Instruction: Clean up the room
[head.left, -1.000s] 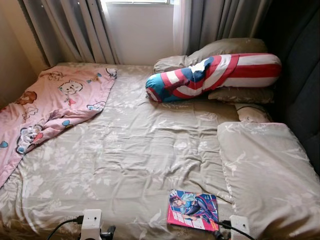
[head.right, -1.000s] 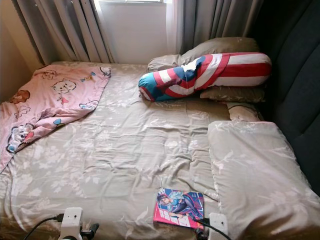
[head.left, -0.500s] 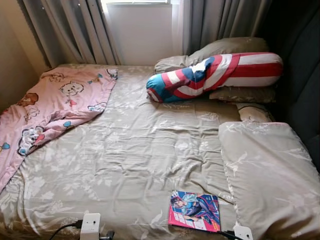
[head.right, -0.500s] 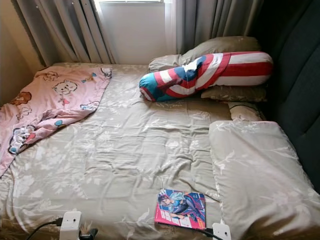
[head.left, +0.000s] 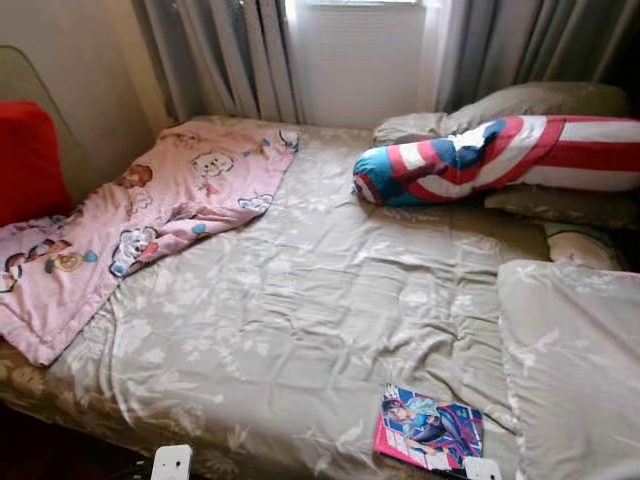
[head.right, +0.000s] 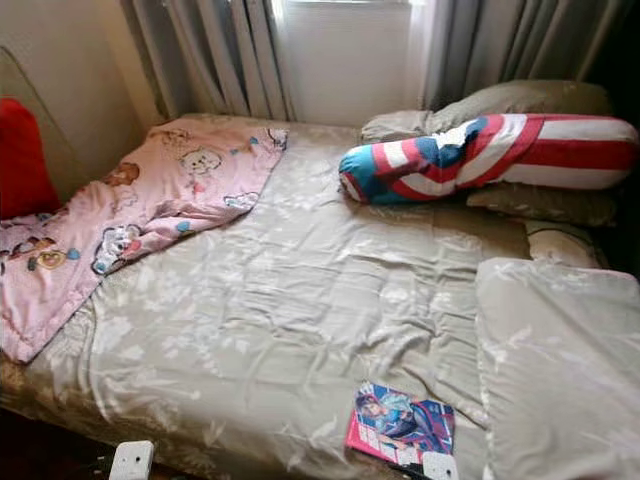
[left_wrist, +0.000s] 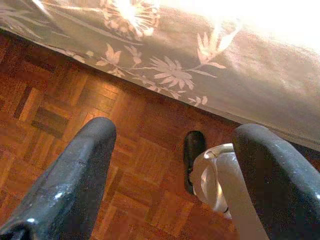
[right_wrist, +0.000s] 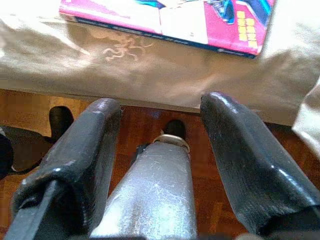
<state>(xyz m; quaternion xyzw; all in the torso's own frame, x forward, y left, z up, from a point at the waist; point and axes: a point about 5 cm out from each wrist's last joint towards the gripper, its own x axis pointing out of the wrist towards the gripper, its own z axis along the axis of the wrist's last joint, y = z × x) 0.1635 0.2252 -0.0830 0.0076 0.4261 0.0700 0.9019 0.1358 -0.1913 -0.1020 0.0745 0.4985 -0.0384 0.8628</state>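
Note:
A pink and blue comic book (head.left: 428, 440) lies flat near the front edge of the bed, on the beige floral duvet (head.left: 300, 320). A pink cartoon blanket (head.left: 140, 220) is crumpled over the bed's far left corner and hangs off its side. My right gripper (right_wrist: 160, 107) hangs open over the parquet floor, just below the bed edge where the book (right_wrist: 170, 22) lies. My left gripper (left_wrist: 175, 145) is open too, low beside the duvet's hanging edge (left_wrist: 210, 65), with nothing between its fingers.
A red, white and blue striped bolster (head.left: 490, 155) lies across beige pillows at the head. A large beige pillow (head.left: 575, 370) sits at the right. A red cushion (head.left: 25, 160) leans against the left wall. Grey curtains (head.left: 230, 60) hang behind. My own leg (right_wrist: 155, 200) stands below the grippers.
The camera has turned left, so the bed has slid right in the picture and the red cushion has come into sight. Both wrists show lower at the bottom edge. Nothing on the bed moved.

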